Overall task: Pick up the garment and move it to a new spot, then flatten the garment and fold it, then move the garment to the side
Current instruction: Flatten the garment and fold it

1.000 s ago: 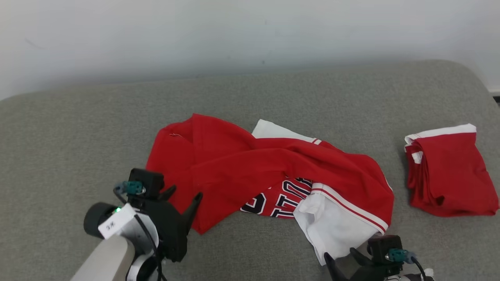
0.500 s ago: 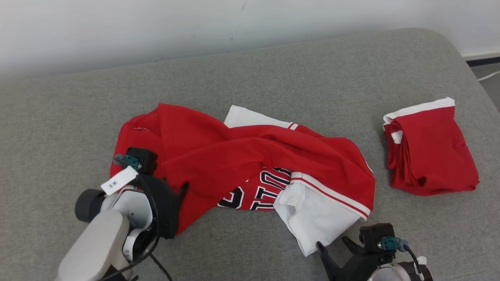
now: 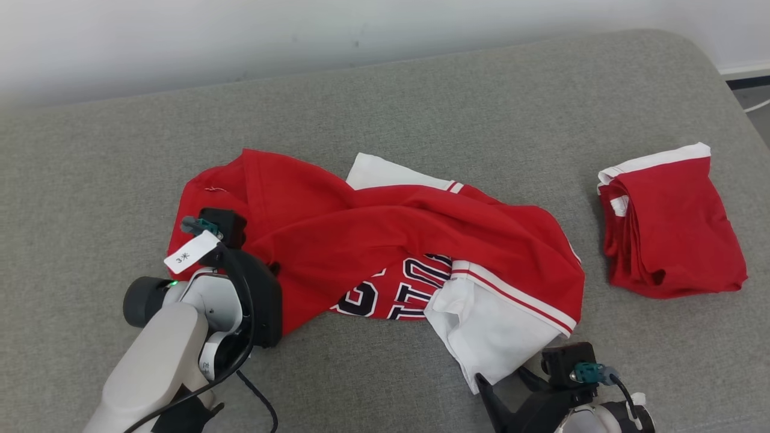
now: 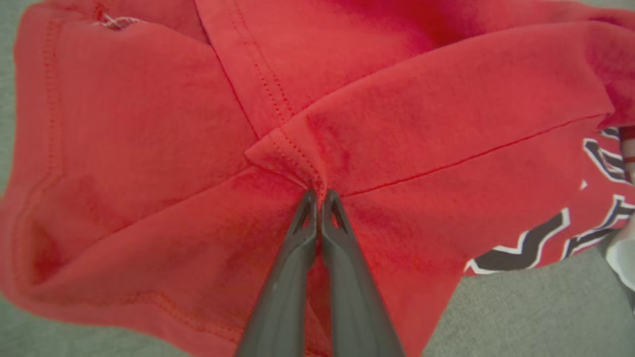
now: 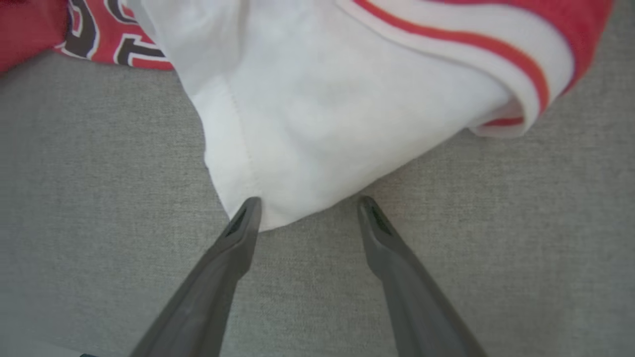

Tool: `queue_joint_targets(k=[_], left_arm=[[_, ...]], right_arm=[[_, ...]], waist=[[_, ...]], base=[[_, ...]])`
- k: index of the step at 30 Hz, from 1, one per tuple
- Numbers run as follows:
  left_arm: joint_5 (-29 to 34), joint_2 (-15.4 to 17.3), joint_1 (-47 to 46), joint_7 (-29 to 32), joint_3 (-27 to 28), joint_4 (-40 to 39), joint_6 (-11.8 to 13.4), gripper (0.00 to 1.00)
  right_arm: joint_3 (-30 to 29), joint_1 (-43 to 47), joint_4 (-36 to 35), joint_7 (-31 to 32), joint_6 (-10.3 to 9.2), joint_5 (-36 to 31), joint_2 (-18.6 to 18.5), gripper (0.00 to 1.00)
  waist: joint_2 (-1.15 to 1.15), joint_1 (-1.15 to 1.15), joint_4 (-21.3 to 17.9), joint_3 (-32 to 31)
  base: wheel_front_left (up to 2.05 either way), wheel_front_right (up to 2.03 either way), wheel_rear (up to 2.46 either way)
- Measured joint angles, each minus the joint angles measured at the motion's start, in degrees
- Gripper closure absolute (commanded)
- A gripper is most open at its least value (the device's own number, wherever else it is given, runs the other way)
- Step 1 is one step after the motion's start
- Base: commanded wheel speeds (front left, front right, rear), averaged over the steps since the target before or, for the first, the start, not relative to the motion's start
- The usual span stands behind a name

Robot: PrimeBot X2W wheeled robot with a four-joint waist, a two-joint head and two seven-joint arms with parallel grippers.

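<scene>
Centrally on the grey padded surface (image 3: 421, 102), backed by a pale wall (image 3: 240, 36), lies the crumpled garment (image 3: 373, 240). The left gripper (image 4: 318, 196), angled in from near left, pinches its red fold (image 4: 297, 158); the right gripper (image 5: 307, 200), jaws apart, fronts the near white hem (image 5: 297, 148).

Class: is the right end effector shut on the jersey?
No: the right end effector stands open at the white edge of the jersey.

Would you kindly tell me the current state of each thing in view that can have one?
garment: crumpled, unfolded, lying on the grey cushion
left gripper: shut, pinching a red fold of the garment
right gripper: open, fingertips by the garment's white corner, gripping nothing
second garment: folded, lying apart at the right
</scene>
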Motion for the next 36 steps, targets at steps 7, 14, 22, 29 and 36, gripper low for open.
queue_joint_targets(k=[7,14,22,29,36], left_arm=[[-0.01,-0.74,-1.12,-1.0,-0.31,2.15,-1.02,1.0],[-0.01,-1.21,-1.8,-2.11,-0.4,3.75,-1.53,1.0],[-0.97,-2.54,-3.72,-9.06,3.93,3.76,1.21,1.0],[-1.2,-2.7,-3.77,-14.45,5.78,3.28,2.16,1.0],[-4.23,-4.14,-3.53,-20.72,8.43,-0.71,2.01,1.0]], right_arm=[[1.41,-1.76,0.83,0.83,-0.03,1.22,0.19,0.54],[2.32,-2.92,2.03,1.0,-0.08,1.93,0.3,1.0],[-2.48,-3.06,-0.96,-1.35,-0.58,3.12,0.43,1.0],[-7.22,-5.24,-8.14,-5.35,-1.01,4.12,-0.41,1.0],[-9.21,-5.28,-14.24,-7.79,-0.94,6.49,-0.34,1.0]], waist=[[0.0,0.0,1.23,-0.14],[0.0,0.0,1.68,0.12],[0.0,0.0,1.85,-0.45],[0.0,0.0,2.12,-2.36],[-0.01,0.0,2.5,-4.78]], base=[[0.0,0.0,0.0],[0.0,0.0,0.0],[0.0,0.0,0.0],[0.0,0.0,0.0],[0.0,0.0,0.0]])
